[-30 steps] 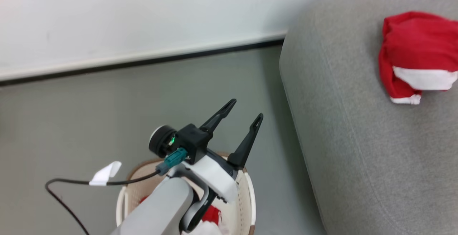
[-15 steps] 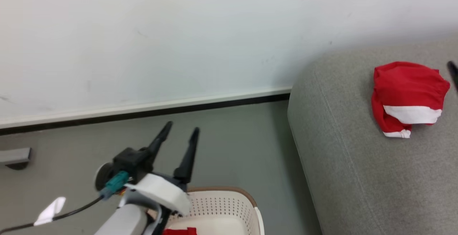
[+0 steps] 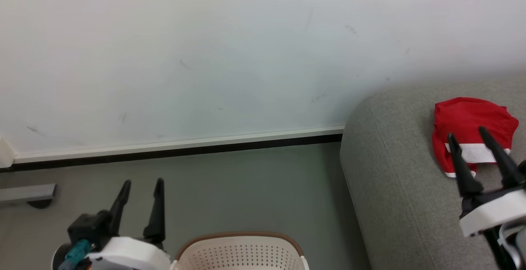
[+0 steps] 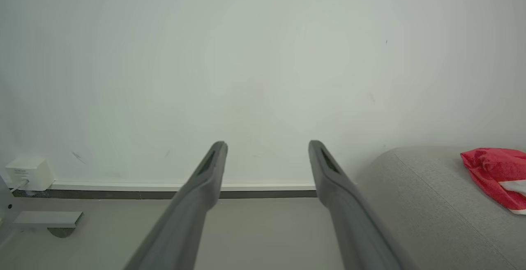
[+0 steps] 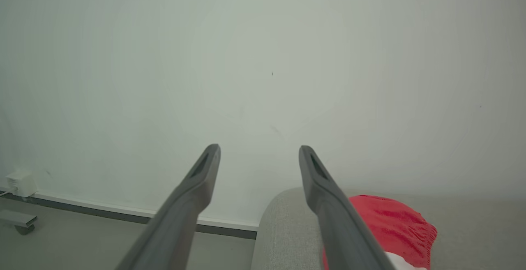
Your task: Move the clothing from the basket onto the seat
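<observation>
A bunched red garment with a white panel, the clothing (image 3: 472, 132), lies on the grey seat (image 3: 394, 188) at the right; it also appears as clothing (image 4: 495, 175) and clothing (image 5: 386, 225). The basket (image 3: 242, 253) shows its far wall and brown rim at the bottom edge; its inside is hidden. My left gripper (image 3: 141, 183) stands open and empty left of the basket, fingers pointing at the wall. My right gripper (image 3: 466, 134) is open and empty in front of the red garment on the seat.
A white wall with a dark skirting line (image 3: 176, 151) runs across the back above grey floor (image 3: 246, 188). A small grey foot or bracket (image 3: 26, 194) sits at the far left, with a white box (image 4: 26, 173) on the wall.
The head camera has tilted up, so everything slid down the picture. My left gripper has drawn back to the lower left, off the basket. My right gripper has come into view at the right.
</observation>
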You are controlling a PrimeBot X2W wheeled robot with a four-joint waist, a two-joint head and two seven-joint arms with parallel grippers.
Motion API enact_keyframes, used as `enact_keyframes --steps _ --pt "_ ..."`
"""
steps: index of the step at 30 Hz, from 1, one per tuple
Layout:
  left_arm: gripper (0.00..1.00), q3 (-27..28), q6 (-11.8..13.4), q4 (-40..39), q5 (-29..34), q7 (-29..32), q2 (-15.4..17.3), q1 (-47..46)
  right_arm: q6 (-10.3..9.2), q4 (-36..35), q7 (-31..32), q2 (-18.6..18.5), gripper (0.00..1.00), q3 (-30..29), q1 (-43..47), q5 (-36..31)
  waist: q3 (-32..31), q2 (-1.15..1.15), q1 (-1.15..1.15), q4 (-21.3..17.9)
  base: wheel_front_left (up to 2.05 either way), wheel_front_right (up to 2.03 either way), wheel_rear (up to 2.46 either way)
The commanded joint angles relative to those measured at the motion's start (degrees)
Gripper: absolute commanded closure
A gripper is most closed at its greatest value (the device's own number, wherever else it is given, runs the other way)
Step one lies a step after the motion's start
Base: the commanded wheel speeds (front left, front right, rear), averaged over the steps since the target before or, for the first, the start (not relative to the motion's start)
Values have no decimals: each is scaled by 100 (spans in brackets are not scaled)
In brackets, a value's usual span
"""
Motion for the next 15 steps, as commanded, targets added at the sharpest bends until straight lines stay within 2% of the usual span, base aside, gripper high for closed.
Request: enact_keyframes --steps 1,7,15 --pt "0 97 -19 -2 130 -2 -10 195 1 -112 -53 172 0 -165 277 -203 -12 0 1 7 0 0 0" --pt "0 758 -133 -148 521 -2 -321 632 1 -664 -74 897 0 -740 1274 -894 -23 0 1 85 0 0 0" --pt "0 1425 -479 -162 1271 -2 -816 1064 1 -935 -78 1453 0 -1049 1918 -1237 -24 0 1 139 0 0 0"
